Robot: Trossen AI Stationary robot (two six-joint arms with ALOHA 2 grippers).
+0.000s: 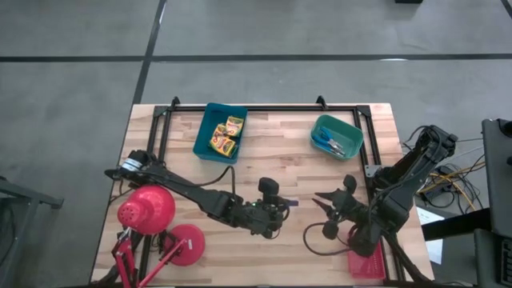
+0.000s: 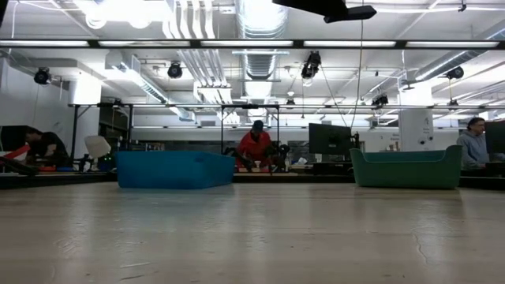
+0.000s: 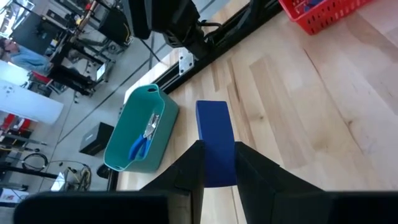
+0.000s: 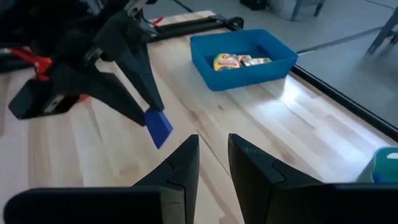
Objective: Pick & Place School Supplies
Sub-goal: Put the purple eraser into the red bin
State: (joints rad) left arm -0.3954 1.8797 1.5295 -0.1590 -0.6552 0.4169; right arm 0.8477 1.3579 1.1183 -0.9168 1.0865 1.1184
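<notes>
Near the front middle of the table, my left gripper is clamped on a small blue block, held above the wood; its shade reads purplish from above. Just right of it, my right gripper hovers near the red tray at the front right corner, fingers a narrow gap apart, holding nothing. Red desk lamp sits front left. Farther back, the blue tray holds the yellow crayon boxes. Back right, the teal tray holds blue-handled pliers. Beyond the table, people sit at desks in the room.
</notes>
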